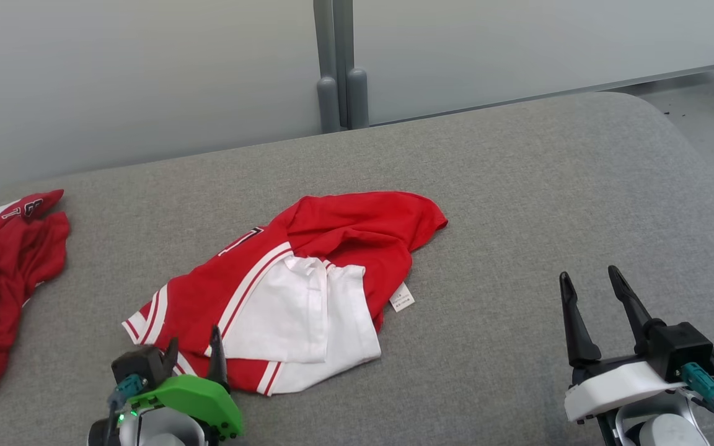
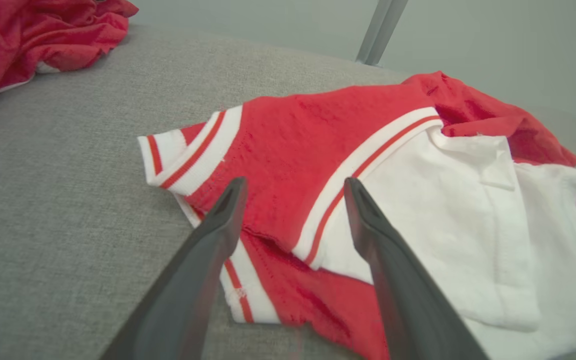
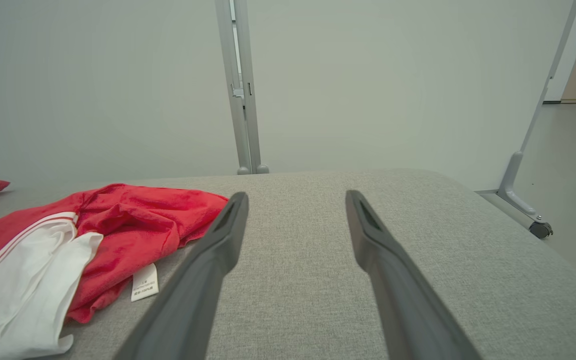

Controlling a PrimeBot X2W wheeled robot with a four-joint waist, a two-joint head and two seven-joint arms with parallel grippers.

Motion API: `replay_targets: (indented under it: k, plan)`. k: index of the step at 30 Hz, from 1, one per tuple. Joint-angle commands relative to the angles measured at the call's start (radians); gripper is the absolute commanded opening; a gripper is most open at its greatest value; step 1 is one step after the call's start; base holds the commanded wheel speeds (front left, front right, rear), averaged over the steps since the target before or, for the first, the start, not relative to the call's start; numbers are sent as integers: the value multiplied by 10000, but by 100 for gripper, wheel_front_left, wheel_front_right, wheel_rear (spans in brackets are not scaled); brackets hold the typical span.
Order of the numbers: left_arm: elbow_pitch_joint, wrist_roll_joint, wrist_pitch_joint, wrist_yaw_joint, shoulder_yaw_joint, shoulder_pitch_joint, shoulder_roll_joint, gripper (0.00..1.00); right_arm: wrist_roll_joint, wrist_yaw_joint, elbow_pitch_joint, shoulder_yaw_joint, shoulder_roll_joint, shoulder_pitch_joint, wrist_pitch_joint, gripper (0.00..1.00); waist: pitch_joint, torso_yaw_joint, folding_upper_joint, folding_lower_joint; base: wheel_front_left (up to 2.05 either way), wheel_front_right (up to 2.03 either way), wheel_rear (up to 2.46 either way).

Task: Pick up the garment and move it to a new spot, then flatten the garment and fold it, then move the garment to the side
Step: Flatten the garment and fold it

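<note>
Red-and-white jersey (image 1: 332, 248) lies crumpled around the middle of the grey desk (image 1: 518, 186). Its red cloth is bunched toward the far edge, a white panel with red-striped trim is folded over on top, and a small white care label (image 1: 401, 301) pokes out toward the right edge. The left end effector (image 1: 193, 350) is spread wide at the jersey's striped near edge, gripping nothing, and the right end effector (image 1: 589, 282), equally spread and empty, hovers near the desk's near right corner, well apart from the cloth.
</note>
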Motion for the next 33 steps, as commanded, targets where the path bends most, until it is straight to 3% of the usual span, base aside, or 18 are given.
replay_targets:
  k: [1,13,24,25,26,27,33]
  plan:
    - [120,-46,17,-37,-67,91,-14,100,85,1,16,22,-34,-51,-36,100,14,-38,46,0,0,0,0]
    - [1694,-1051,183,7,-156,-407,-251,100,-42,1,-60,-33,-34,-135,-36,100,297,-529,46,0,0,0,0]
    - [1782,-1251,-26,-108,-314,-1012,-261,100,-30,1,-34,26,-34,-194,-36,100,390,-636,46,0,0,0,0]
    - [1744,-1327,-35,-103,-336,-1025,-260,84,-26,1,-26,26,-34,-187,-36,100,383,-634,46,0,0,0,0]
    - [1715,-1386,-34,-77,-368,-1038,-257,34,-23,1,-16,22,-34,-176,-36,100,375,-630,46,0,0,0,0]
    - [1649,-1411,-27,-63,-402,-1064,-258,0,-24,1,-10,17,-34,-172,-36,100,366,-624,46,0,0,0,0]
    - [984,-1488,-29,-236,-625,-945,-258,0,-24,1,7,-56,-32,-96,-36,100,272,-494,46,0,0,0,0]
